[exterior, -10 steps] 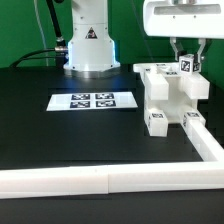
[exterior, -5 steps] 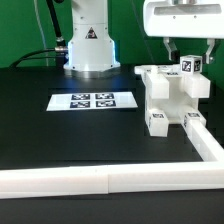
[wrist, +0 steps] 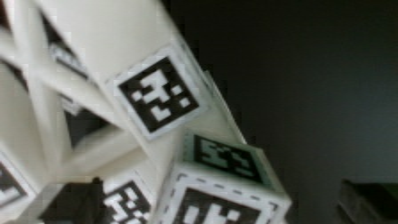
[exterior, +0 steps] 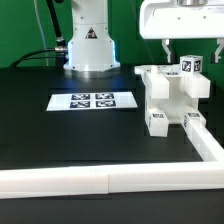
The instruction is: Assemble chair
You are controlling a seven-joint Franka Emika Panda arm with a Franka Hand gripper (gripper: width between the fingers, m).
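The arm's gripper hangs wide open above the partly built chair assembly. Its two dark fingers are spread well apart and hold nothing. They stand to either side of the assembly's highest piece, which carries a marker tag. The exterior view shows no contact between fingers and part.

The chair assembly, a cluster of joined white pieces, stands on the black table beside the marker board, towards the exterior view's right. Two short tagged blocks at its foot face the camera.

A low white rail runs across the table on the camera's side of the marker board. It then turns a corner and runs back to the assembly's front right block, so the chair stands back from that angle. The arm's base rises behind the marker board, well clear of the assembly. The stretch of table between board and chair is bare.

From the wrist view, the chair assembly fills most of the picture, blurred and very near. Several of its tags face the lens against the dark table.
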